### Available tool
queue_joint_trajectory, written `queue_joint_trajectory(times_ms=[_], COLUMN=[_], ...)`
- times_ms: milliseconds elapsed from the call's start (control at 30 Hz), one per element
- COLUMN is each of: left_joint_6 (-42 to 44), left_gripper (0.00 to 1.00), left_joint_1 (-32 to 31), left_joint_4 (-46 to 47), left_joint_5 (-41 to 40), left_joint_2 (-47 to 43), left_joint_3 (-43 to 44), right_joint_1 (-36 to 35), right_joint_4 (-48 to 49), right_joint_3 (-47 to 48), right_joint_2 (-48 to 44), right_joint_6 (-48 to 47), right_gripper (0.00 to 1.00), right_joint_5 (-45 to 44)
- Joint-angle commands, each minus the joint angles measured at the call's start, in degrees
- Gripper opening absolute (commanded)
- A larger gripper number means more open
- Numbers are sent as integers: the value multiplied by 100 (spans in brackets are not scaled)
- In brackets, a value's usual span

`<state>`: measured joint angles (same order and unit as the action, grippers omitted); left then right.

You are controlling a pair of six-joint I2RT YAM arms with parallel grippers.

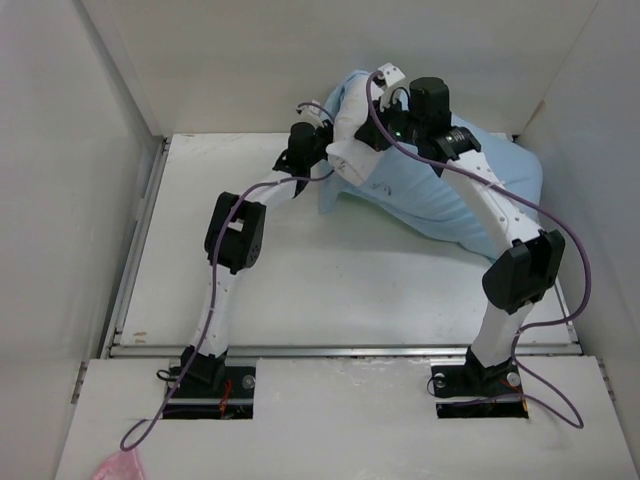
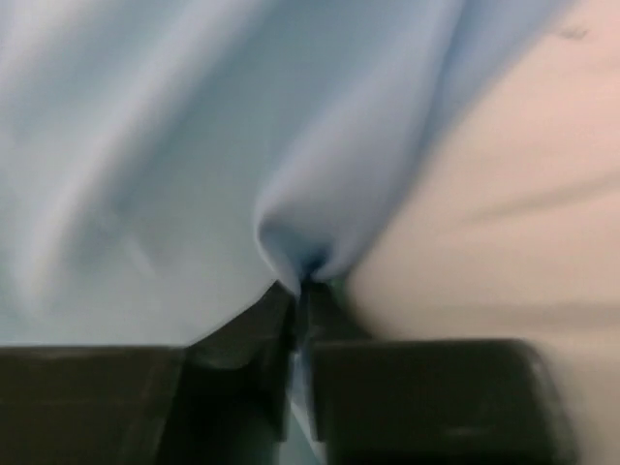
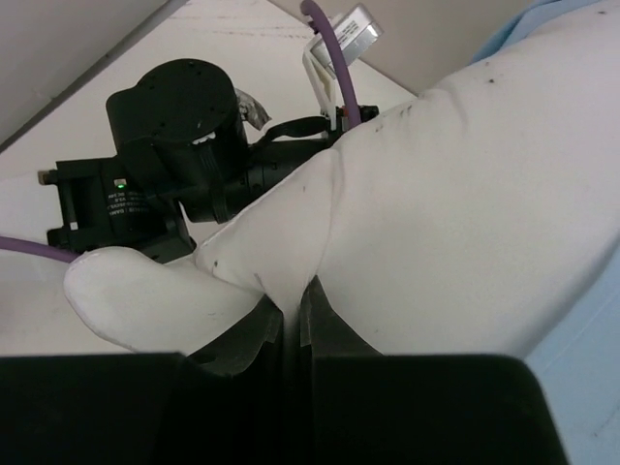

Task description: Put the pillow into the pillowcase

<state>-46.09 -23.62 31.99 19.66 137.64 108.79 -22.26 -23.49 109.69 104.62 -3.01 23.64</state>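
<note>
The light blue pillowcase (image 1: 450, 195) lies bunched at the back right of the table. The white pillow (image 1: 350, 140) sticks out of its left end, mostly covered by it. My left gripper (image 1: 318, 128) is shut on a fold of the pillowcase (image 2: 320, 194) at its opening, with the pillow (image 2: 504, 194) just beside. My right gripper (image 1: 372, 138) is shut on a pinch of the pillow's (image 3: 436, 213) white fabric, next to a pointed corner (image 3: 126, 300). The two grippers are close together at the pillowcase's left end.
White walls enclose the table (image 1: 300, 290) on the left, back and right. The left arm's wrist (image 3: 165, 165) and purple cable (image 3: 329, 58) lie right behind the pillow in the right wrist view. A pink scrap (image 1: 120, 466) lies at the near left.
</note>
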Motion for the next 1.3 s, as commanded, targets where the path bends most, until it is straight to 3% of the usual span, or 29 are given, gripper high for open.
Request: queue_joint_trajectory(times_ms=[0, 100, 167, 267, 333, 533, 600, 633, 867, 967, 1067, 1100, 1133, 1233, 1267], left_joint_6=[336, 740, 820, 969, 1023, 1023, 1023, 1162, 1330, 1383, 1444, 1505, 1506, 1559, 1559], left_gripper=[0, 0, 0, 0, 0, 0, 0, 0, 0, 0, 0, 0, 0, 0, 0], left_joint_1=[-82, -12, 129, 200, 200, 200, 200, 130, 24, 24, 24, 24, -28, -29, -29], left_joint_4=[-43, -105, 184, 107, -86, -473, -536, -588, -905, -1018, -1229, -1230, -1230, -1230, -1300], left_joint_5=[-103, -576, -1066, -1490, -1675, -1624, -1623, -1571, -1667, -1667, -1501, -1422, -1421, -1316, -1316], left_joint_2=[-289, -1313, -1975, -3048, -3610, -4473, -4842, -5235, -5432, -5432, -5371, -5371, -5371, -5519, -5590], left_joint_3=[117, -1084, -2389, -3501, -3829, -4463, -4533, -4603, -4235, -4051, -3997, -3997, -4050, -4217, -4304], right_joint_1=[-68, -68, -68, -208, -295, -946, -1131, -1358, -1614, -1615, -1615, -1615, -1475, -1281, -1159], right_joint_4=[335, 222, 222, 379, 328, 652, 373, -151, 11, -68, 377, 528, 668, 819, 750], right_joint_3=[-70, -132, -194, -351, -265, -115, 645, 1233, 950, 678, 98, -51, -175, -325, -256], right_joint_2=[-504, -557, -557, -269, 13, 1146, 1673, 2494, 2713, 2503, 1576, 1266, 967, 43, -107], right_joint_6=[344, 344, 344, 344, 344, -41, -42, 45, 151, 203, 204, 204, 143, 221, 221], right_gripper=[0, 0, 0, 0, 0, 0, 0, 0, 0, 0, 13, 22, 51, 86, 89], right_joint_5=[416, -374, -1586, -3519, -4598, -5614, -6308, -6519, -5828, -4635, -3185, -2833, -2177, -1662, -1661])
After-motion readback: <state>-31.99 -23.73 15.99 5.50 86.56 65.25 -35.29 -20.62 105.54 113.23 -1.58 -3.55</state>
